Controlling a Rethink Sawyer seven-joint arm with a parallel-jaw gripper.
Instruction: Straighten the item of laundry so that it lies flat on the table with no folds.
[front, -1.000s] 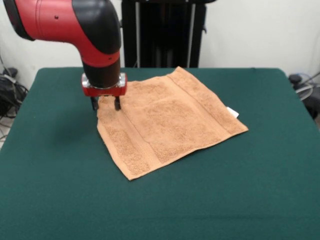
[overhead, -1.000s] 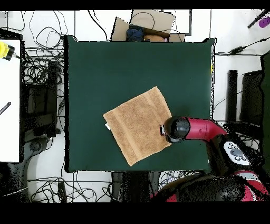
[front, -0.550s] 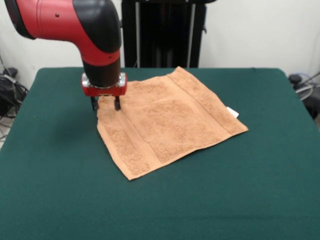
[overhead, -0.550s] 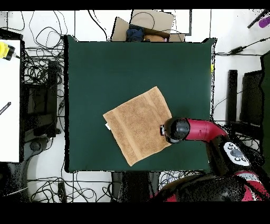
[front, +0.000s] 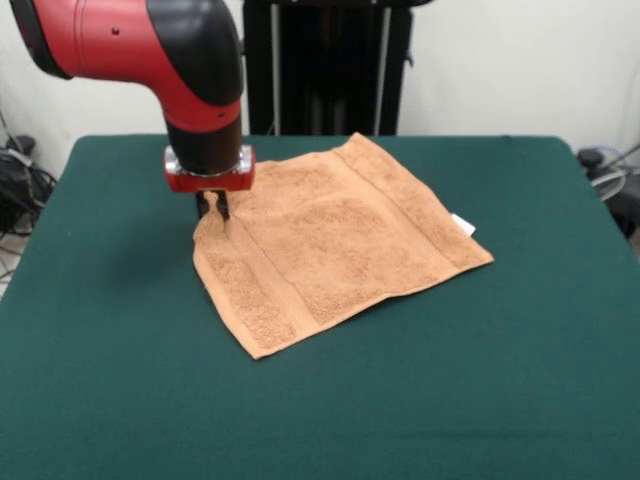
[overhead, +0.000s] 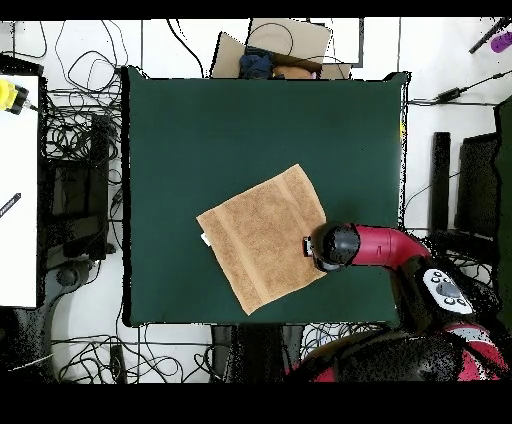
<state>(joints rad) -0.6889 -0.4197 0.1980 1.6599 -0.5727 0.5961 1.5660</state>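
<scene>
Pinched together now on the left corner of the orange-tan towel (front: 335, 241), where half a second ago the gripper (front: 212, 210) stood with fingers spread astride that corner; likely the start of a tug to take out the last slack. Fingers narrow, clamped on the cloth's edge. Towel near the middle of the green table (front: 520, 380), nearly flat, white tag (front: 462, 224) at its right edge.

The arm reaches straight down, its pincer (front: 212, 206) seemingly pinched closed, fingers together.
</scene>
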